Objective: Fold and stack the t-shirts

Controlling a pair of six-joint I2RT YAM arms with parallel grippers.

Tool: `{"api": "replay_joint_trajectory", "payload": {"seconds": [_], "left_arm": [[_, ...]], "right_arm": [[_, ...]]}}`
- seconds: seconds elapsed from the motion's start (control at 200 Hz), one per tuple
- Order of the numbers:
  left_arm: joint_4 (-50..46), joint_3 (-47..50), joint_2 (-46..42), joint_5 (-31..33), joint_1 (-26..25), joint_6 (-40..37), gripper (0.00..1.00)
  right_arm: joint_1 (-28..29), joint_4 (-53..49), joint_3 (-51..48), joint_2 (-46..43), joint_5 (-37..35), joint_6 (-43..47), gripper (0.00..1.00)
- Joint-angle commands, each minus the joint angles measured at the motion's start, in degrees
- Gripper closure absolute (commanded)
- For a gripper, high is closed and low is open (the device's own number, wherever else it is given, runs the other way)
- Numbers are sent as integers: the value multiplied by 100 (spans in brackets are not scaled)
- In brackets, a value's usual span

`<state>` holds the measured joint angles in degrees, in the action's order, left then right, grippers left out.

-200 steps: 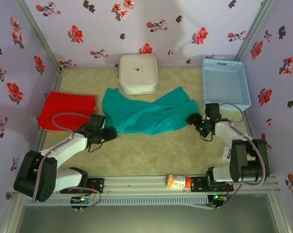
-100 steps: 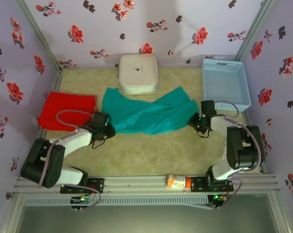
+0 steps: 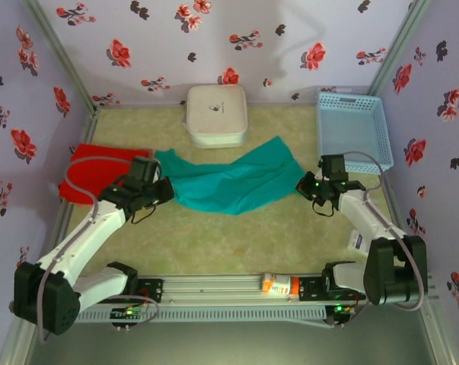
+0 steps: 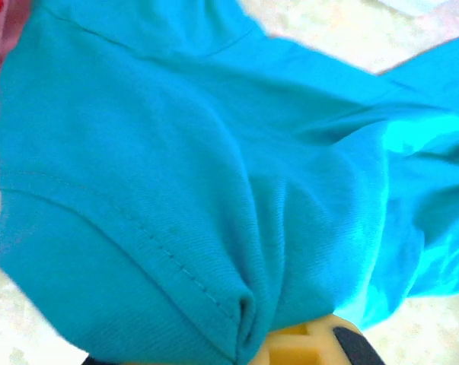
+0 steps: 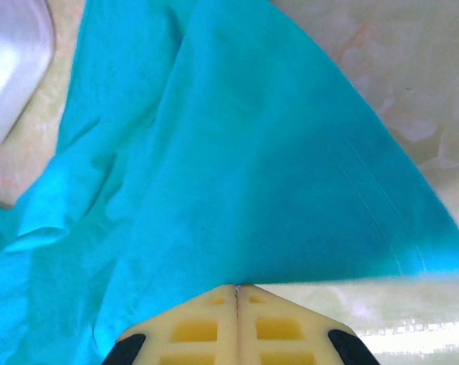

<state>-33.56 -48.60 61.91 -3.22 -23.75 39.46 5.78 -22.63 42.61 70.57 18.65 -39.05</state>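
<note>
while seemingly taut, teal t-shirt (image 3: 229, 182)

The front half of the table (image 3: 237, 236) is bare, so a hand could move freely there between the left arm (image 3: 84, 236) and the right arm (image 3: 370, 220). Across the middle, the teal t-shirt (image 3: 229, 182) is stretched from the left gripper (image 3: 167, 190) to the right gripper (image 3: 302, 185). Both are pinched tight on its ends, and it blocks the way to the back. Behind it the white box (image 3: 216, 114) sits just beside the cloth, the blue basket (image 3: 351, 129) fills the back right corner, the red t-shirt (image 3: 88, 173) lies by the left wall, and flowered walls (image 3: 31, 91) close in the sides and back.
</note>
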Motion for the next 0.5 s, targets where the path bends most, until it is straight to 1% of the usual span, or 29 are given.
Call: {"api": "replay_joint_trajectory", "payload": {"seconds": [0.0,0.14,0.225,0.29,0.34,0.355,0.38,0.405,0.445,0.47,0.495], "left_arm": [[-912,-691,-26,-253,223,-251,100],[-1027,-1496,602,-594,716,-566,100],[-994,-2062,1191,-734,913,-741,100],[-886,-2471,1809,-831,1012,-846,100],[-876,-2851,2324,-913,1075,-954,96],[-891,-2976,2534,-943,1095,-996,93],[-952,-3203,2834,-979,1128,-1060,85],[-1045,-3449,3144,-986,1157,-1109,76],[-1139,-3785,3591,-987,1207,-1184,64],[-1206,-3953,3825,-996,1242,-1212,58],[-1262,-4101,4021,-1004,1270,-1231,55]], "right_arm": [[-158,-924,617,-136,200,45,100],[-437,-1109,1279,116,331,9,100],[-546,-1036,1625,565,377,22,100],[-589,-903,1846,1018,417,20,100],[-612,-807,2020,1413,540,36,100],[-621,-784,2074,1539,581,55,99],[-630,-761,2169,1744,618,79,95],[-631,-752,2260,1949,630,90,84],[-634,-706,2394,2231,703,126,57],[-638,-666,2443,2364,741,136,46],[-639,-613,2485,2467,745,140,38]]}}
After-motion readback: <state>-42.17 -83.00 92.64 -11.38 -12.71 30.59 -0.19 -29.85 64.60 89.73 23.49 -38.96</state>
